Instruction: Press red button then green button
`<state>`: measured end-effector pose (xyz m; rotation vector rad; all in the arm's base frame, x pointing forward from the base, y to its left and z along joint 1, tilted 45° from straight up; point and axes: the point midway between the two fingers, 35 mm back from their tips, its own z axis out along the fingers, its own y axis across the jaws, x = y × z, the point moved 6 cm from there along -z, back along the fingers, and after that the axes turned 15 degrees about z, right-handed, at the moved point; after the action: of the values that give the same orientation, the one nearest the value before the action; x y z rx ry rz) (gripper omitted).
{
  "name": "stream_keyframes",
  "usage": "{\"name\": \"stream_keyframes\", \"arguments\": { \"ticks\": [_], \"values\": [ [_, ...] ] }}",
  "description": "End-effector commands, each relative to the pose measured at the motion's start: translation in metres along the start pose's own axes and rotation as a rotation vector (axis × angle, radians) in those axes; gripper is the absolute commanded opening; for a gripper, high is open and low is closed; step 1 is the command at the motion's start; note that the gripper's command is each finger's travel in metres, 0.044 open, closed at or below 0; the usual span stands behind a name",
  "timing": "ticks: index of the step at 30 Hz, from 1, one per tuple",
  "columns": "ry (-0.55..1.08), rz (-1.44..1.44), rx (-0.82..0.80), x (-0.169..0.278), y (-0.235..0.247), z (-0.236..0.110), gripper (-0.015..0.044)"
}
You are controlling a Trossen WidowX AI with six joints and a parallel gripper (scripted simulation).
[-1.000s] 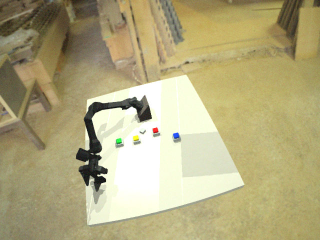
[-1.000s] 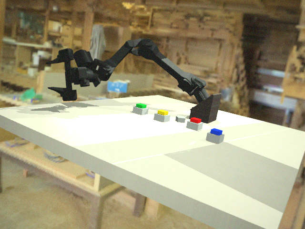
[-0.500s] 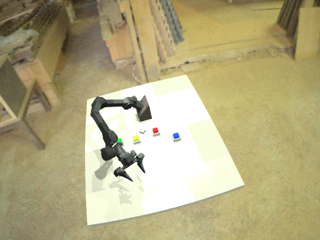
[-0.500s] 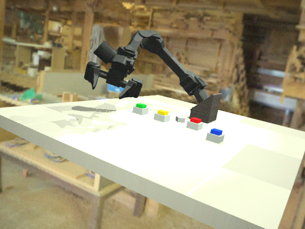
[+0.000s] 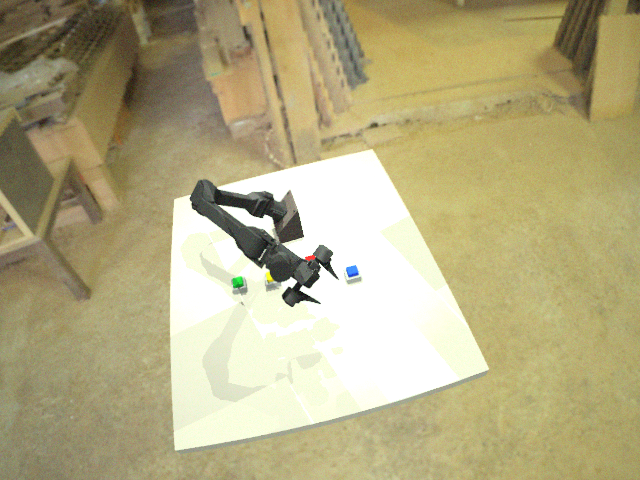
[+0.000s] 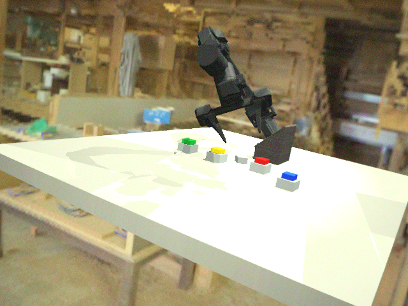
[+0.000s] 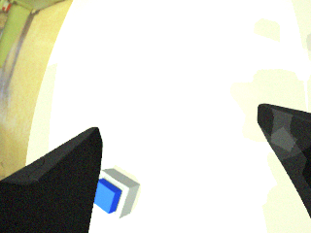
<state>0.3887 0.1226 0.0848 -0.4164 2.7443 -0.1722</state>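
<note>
Four push-buttons in a row; the gripper [image 6: 240,131], jaws wide and empty, hovers above the red button [image 6: 261,160], whose stiff sprung cap likely needs a firm fingertip press at centre.

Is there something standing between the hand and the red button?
Nothing visible does. The open hand hangs above the row of buttons, and the red button lies uncovered below it. A small grey block sits just beside it.
</note>
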Motion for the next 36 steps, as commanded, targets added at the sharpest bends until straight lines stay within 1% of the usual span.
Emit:
{"name": "stream_keyframes", "arguments": {
  "ticks": [1,4,7,12,13,23,25,27,29,36],
  "values": [
    [0.210,0.157,0.128,0.053,0.041,-0.006,0.0400],
    [0.289,0.227,0.241,0.082,0.058,-0.015,0.0400],
    [0.333,0.283,0.379,0.110,0.070,-0.027,0.0400],
    [0.309,0.348,0.639,0.152,0.081,-0.052,0.0400],
    [0.300,0.352,0.665,0.156,0.082,-0.055,0.0400],
    [0.297,0.353,0.672,0.157,0.082,-0.056,0.0400],
    [0.297,0.353,0.671,0.160,0.076,-0.048,0.0348],
    [0.296,0.353,0.671,0.170,0.061,-0.026,0.0295],
    [0.295,0.354,0.674,0.179,0.049,-0.012,0.0242],
    [0.295,0.354,0.674,0.180,0.047,-0.010,0.0059]
  ]
}}
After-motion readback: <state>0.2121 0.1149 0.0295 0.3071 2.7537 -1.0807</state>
